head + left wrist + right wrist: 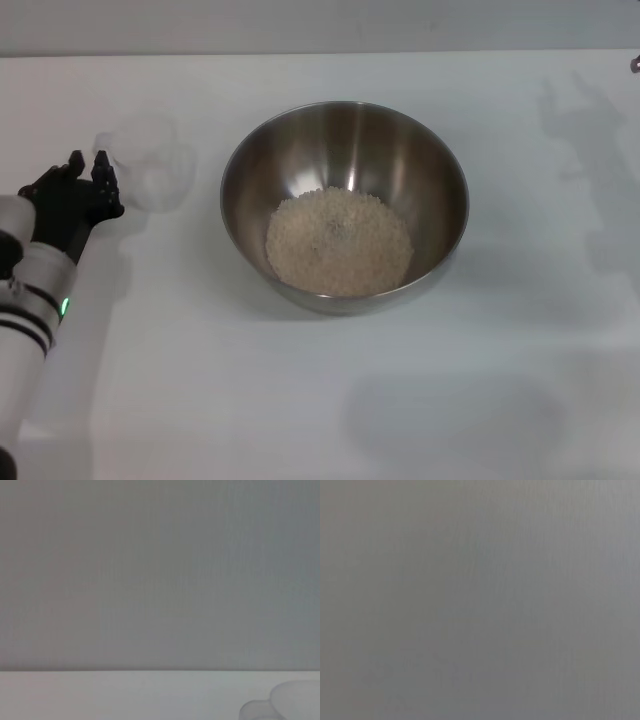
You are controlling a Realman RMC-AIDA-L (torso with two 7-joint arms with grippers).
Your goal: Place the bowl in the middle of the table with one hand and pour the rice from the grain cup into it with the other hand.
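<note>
One wide, shiny steel bowl (pixel 345 205) sits mid-desk (pixel 320 400) with a heap of pale rice (pixel 339 241) inside. Left of it stands the small frosted plastic cup (pixel 148 163); the black left hand (pixel 90 165), fingers parted, is just beside it.

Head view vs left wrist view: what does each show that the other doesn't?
Only the head view shows the bowl mid-table with the rice heaped inside, and the left gripper beside the grain cup, which stands on the table and looks empty. The right gripper is out of frame. Only the left wrist view shows a broad stretch of plain grey wall beyond the table edge. Both share the white table and the grain cup, seen only partly at the wrist picture's corner.
</note>
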